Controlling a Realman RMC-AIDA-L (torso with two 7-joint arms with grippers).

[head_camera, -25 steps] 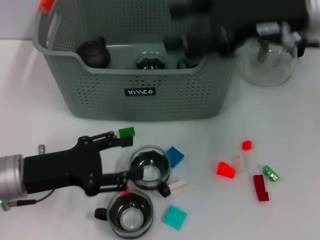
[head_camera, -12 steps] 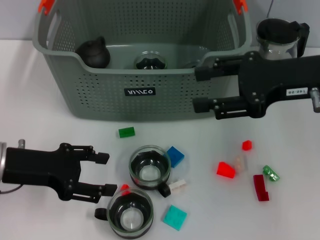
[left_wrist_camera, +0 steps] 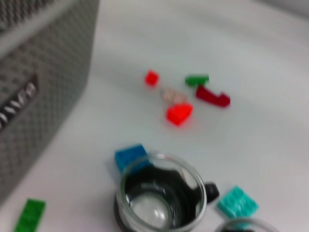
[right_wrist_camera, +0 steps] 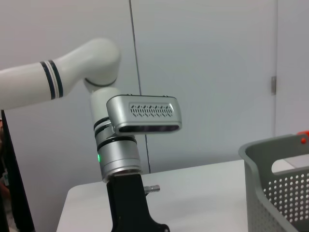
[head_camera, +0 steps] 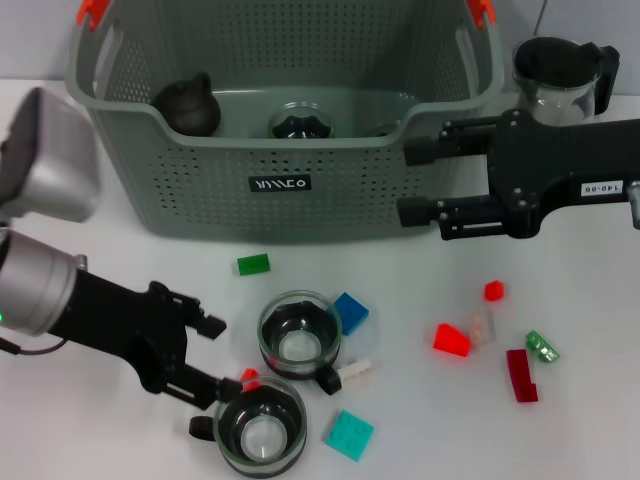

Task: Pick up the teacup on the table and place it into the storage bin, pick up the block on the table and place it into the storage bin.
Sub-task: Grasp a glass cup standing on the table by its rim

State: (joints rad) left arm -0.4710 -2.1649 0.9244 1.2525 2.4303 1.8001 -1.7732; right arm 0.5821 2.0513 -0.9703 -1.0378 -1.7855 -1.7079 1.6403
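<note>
I was in a plain test room, like a robot lab. My white table (head_camera: 560, 420) had toy blocks and glass cups set out on it. Behind my other arm (right_wrist_camera: 72, 72) were bare grey walls (right_wrist_camera: 203, 72) and nothing homey.

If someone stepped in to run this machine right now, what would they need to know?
Left gripper: open, empty, low beside the two teacups on the table.
Right gripper: open, empty, at the storage bin's right front corner.
In the bin: a dark pot and a glass item.
Left: both cups and the scattered blocks, such as the blue block.
</note>
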